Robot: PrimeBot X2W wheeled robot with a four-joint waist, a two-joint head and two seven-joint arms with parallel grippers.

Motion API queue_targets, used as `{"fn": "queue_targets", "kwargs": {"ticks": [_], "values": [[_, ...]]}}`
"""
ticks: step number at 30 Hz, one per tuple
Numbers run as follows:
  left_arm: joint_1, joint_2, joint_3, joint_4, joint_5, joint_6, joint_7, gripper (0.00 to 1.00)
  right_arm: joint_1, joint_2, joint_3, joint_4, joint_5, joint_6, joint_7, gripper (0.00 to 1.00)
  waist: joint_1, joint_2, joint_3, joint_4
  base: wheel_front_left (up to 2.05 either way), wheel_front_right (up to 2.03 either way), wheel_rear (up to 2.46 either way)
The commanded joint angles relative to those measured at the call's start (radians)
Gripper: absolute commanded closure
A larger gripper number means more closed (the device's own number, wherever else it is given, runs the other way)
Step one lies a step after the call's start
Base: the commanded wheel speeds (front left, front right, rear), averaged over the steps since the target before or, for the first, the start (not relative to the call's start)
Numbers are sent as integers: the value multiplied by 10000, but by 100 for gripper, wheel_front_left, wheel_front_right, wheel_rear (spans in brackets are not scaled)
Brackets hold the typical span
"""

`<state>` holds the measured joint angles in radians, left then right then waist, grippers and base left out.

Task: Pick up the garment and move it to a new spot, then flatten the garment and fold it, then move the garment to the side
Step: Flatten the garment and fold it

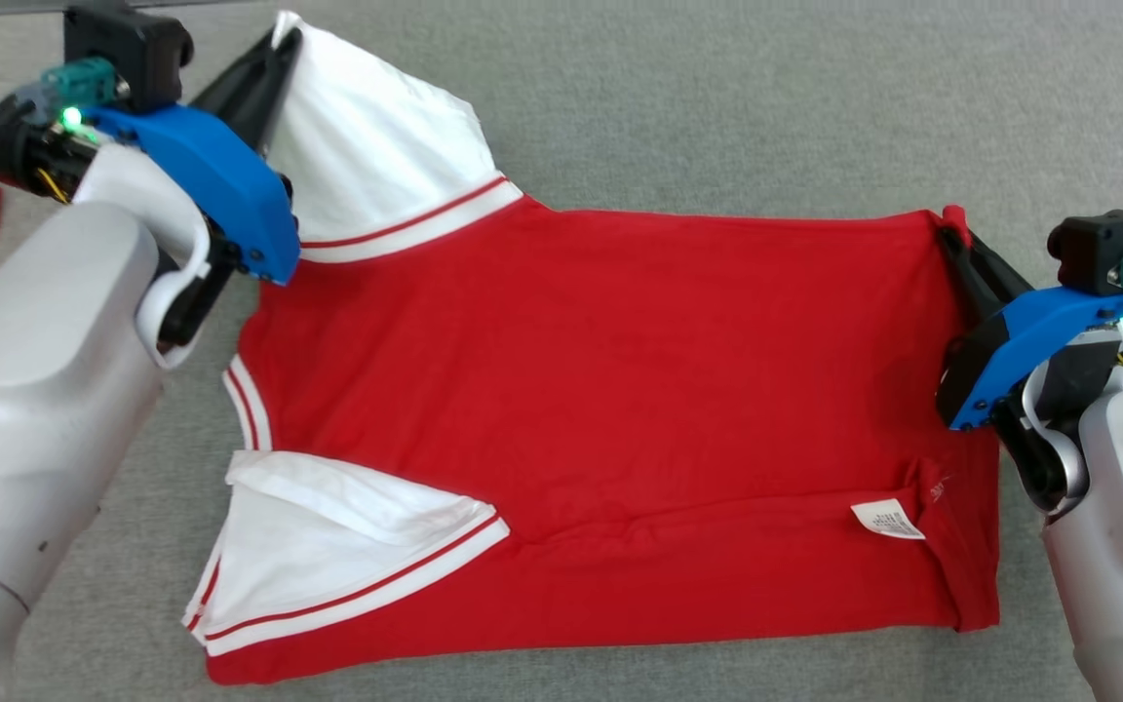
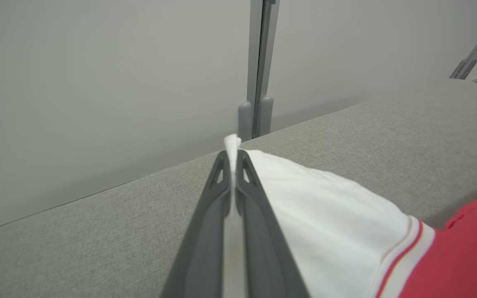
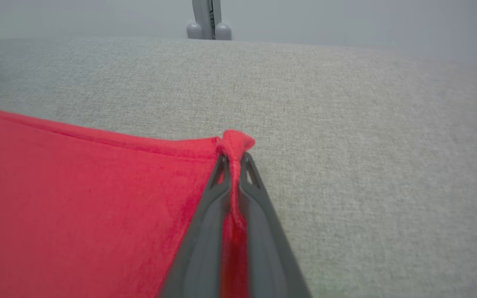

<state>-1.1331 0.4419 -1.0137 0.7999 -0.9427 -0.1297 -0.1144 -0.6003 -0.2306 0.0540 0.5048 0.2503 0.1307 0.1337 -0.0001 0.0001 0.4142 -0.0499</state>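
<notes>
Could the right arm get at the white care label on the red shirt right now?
Probably not: the right gripper has its jaws shut on a corner of the shirt. The label lies uncovered close by, so once released the way looks free.

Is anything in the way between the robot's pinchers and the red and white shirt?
Nothing visible is. The left gripper is shut on the tip of the white sleeve of the shirt, and the right gripper is shut on its red corner.

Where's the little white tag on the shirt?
In the head view, the white tag lies low on the right of the red shirt, below the right gripper.
</notes>
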Motion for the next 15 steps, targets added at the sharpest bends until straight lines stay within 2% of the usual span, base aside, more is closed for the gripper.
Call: {"fn": "queue_targets", "kwargs": {"ticks": [1, 6, 15], "values": [[268, 67, -49, -141, -58, -9, -173, 100, 176, -61, -68, 119, -99, 2, -171, 100, 1, -1, -146, 89, 0, 0, 0], [927, 180, -107, -684, -167, 5, -659, 100, 452, -53, -143, 407, -265, 2, -580, 100, 1, -1, -590, 372, 0, 0, 0], [2771, 649, -209, -2232, -248, 645, -1159, 100, 1351, 165, -273, 436, -428, 2, -1371, 100, 1, -1, -1251, 636, 0, 0, 0]]}}
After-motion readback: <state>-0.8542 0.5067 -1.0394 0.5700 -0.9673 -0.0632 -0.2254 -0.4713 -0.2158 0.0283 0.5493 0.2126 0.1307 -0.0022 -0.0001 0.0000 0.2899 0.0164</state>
